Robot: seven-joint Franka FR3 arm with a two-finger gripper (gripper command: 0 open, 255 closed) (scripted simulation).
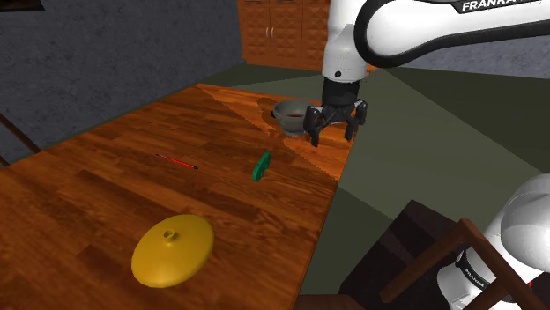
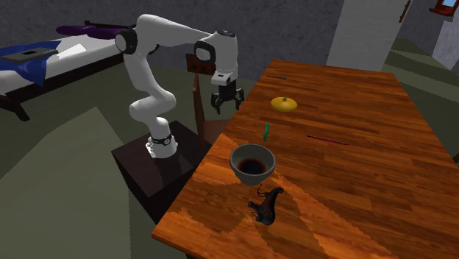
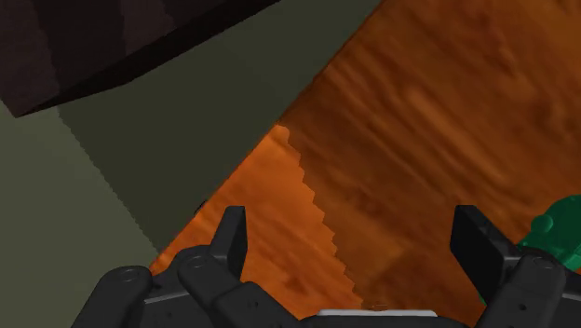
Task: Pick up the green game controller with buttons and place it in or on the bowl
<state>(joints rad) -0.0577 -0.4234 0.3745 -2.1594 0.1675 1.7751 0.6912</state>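
The green game controller (image 1: 262,166) is small and lies on the wooden table (image 1: 97,194) near its edge. It also appears in the second exterior view (image 2: 266,132), between the yellow lid and the bowl. The bowl (image 2: 252,163) is grey with a dark inside; in the shoulder view the bowl (image 1: 284,113) stands partly behind my hand. My black gripper (image 1: 333,134) hangs open over the table's edge, above and apart from the controller, nothing between its fingers. In the wrist view the gripper (image 3: 352,244) is spread wide, and the controller (image 3: 557,228) peeks in just outside one finger (image 3: 475,244).
A yellow domed lid (image 1: 173,249) and a thin red pen (image 1: 176,161) lie on the table. A dark figurine (image 2: 266,206) lies next to the bowl. A wooden chair (image 1: 463,251) stands by the stand, off the table's edge. A bed (image 2: 44,62) stands far behind.
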